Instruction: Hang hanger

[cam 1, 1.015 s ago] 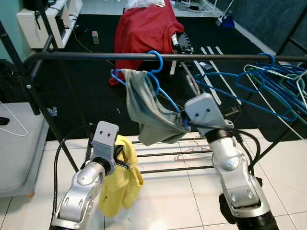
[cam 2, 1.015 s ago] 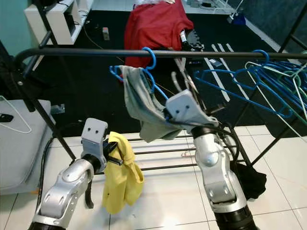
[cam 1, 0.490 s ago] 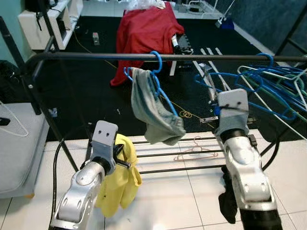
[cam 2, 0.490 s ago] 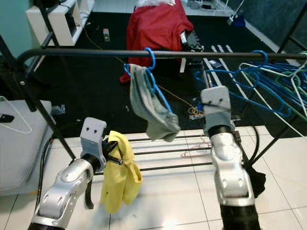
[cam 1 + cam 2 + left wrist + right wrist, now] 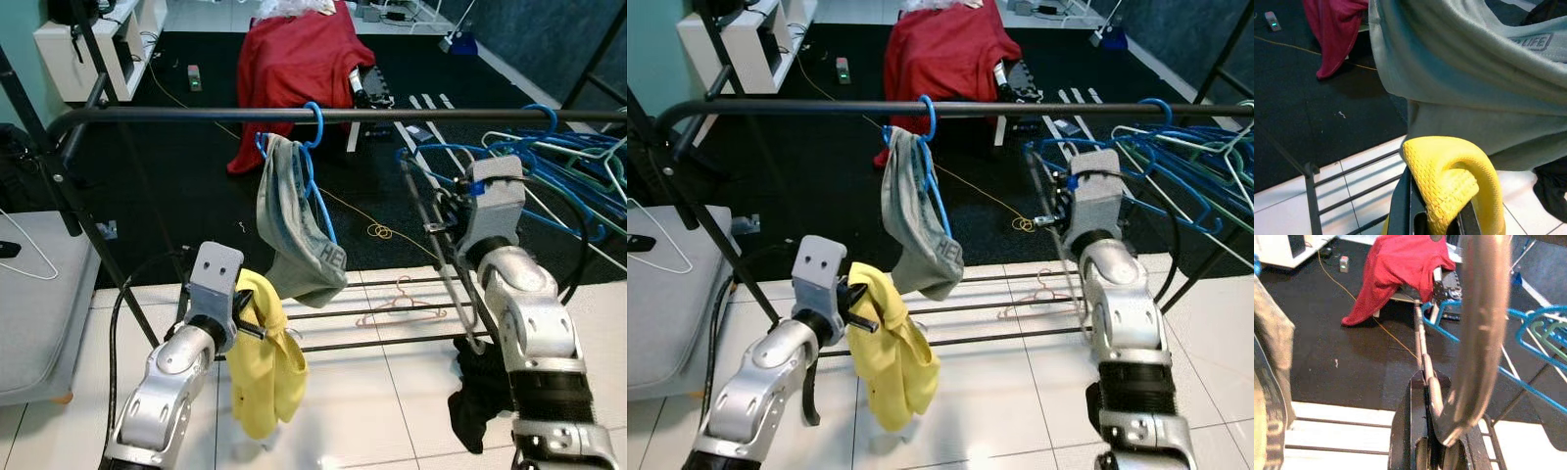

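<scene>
While hanging off the black rail (image 5: 196, 115) near top centre, blue hanger (image 5: 312, 147) carrying a grey garment (image 5: 294, 240). Lower left, left gripper (image 5: 1437, 223) pinching shut on a yellow cloth (image 5: 266, 362). Right of centre, right gripper (image 5: 1437, 450) clamping together on a metal hanger (image 5: 1476, 333), beside the blue hanger pile (image 5: 558, 166).

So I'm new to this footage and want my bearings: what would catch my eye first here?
A grey garment on a blue hanger dangles from the black rail across the middle. Below it, the left gripper is shut on a bright yellow cloth. Further right, the right gripper pinches a metal hanger near a tangle of blue hangers, with a red cloth draped behind.
</scene>
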`<state>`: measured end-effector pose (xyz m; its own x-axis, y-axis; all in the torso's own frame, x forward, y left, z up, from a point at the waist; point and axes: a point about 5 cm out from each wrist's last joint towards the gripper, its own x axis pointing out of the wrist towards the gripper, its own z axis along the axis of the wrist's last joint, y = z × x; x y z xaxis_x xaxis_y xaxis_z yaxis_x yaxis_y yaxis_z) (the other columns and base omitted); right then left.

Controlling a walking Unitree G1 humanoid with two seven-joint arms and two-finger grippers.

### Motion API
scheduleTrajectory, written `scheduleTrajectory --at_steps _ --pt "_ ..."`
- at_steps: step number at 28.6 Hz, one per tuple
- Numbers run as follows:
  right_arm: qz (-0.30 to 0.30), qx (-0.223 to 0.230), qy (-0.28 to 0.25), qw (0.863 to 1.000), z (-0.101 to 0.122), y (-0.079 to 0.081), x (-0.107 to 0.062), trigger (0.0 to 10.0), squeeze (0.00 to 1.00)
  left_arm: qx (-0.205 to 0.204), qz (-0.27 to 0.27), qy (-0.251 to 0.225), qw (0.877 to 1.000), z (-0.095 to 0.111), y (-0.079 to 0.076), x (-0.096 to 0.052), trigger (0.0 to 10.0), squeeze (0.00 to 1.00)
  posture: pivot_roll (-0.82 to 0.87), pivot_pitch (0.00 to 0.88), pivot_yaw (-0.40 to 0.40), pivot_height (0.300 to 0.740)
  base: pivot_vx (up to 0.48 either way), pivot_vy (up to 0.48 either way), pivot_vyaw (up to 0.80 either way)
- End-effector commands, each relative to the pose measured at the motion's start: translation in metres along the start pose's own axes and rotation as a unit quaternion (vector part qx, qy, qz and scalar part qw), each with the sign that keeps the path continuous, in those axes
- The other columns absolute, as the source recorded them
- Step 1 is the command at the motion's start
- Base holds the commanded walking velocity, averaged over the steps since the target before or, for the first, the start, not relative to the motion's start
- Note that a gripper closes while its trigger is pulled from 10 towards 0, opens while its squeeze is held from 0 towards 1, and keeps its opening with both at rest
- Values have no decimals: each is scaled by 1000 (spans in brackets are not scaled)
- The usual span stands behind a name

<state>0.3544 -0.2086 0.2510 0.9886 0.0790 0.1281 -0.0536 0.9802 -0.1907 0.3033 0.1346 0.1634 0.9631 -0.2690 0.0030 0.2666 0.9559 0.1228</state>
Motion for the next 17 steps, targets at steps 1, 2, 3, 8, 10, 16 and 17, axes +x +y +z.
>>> scheduleTrajectory --at_steps 1,2,3,8,10,16,17 --pt "12 7 -8 1000 4 -3 3 10000 0 13 -1 -15 1000 7 1 -1 10000 0 -60 226 -11 740 0 0 0" --pt "30 8 -25 999 14 -3 9 10000 0 9 5 -19 1000 9 4 0 10000 0 -55 236 -4 740 0 0 0" --pt "30 8 -25 999 14 -3 9 10000 0 9 5 -19 1000 9 4 0 10000 0 -55 236 -4 740 0 0 0" --pt "54 8 -54 997 31 -2 18 10000 0 -3 11 -23 1000 11 6 1 10000 0 -53 240 6 740 0 0 0" --pt "62 8 -65 996 37 -1 21 10000 0 -10 11 -24 1000 12 7 1 10000 0 -53 240 6 740 0 0 0" --pt "71 11 -91 993 51 2 26 10000 0 -12 14 -25 1000 12 6 3 10000 0 -51 237 9 740 0 0 0" --pt "71 11 -91 993 51 2 26 10000 0 -12 14 -25 1000 12 6 3 10000 0 -51 237 9 740 0 0 0"
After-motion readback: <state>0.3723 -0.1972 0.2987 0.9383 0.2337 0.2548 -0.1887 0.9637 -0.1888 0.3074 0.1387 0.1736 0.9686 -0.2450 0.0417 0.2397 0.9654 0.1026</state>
